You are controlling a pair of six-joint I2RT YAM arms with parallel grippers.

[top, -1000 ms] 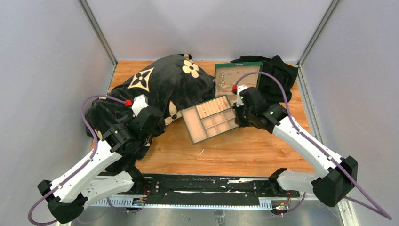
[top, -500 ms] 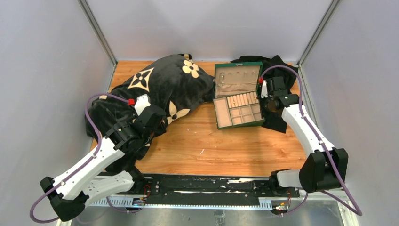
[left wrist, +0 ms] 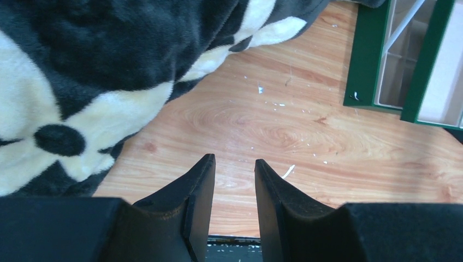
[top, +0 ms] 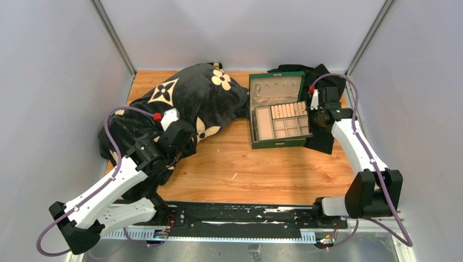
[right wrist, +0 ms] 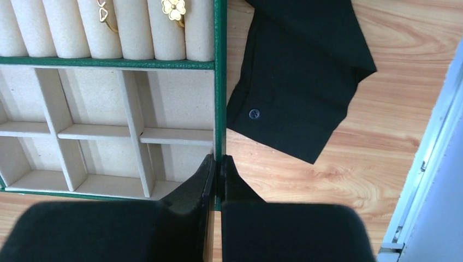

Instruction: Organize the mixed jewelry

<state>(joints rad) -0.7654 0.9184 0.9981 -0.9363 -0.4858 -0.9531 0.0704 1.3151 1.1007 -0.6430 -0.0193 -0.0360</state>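
Note:
The flat green tray with beige compartments is held over the open green box at the back right. My right gripper is shut on the tray's thin green right wall; the top view shows that gripper at the box's right side. Of the mixed jewelry, a gold clover piece and a thin gold ring sit between the tray's beige rolls. Tiny pieces hang in the box lid. My left gripper stands open over bare wood, nothing between its fingers.
A big black plush blanket with cream flower patterns covers the left half of the table and lies just left of my left gripper. A black garment with a button lies right of the box. Grey walls stand close on both sides.
My right gripper has carried the tray from mid-table back and to the right, straightening it over the green box. The left arm has shifted only slightly.

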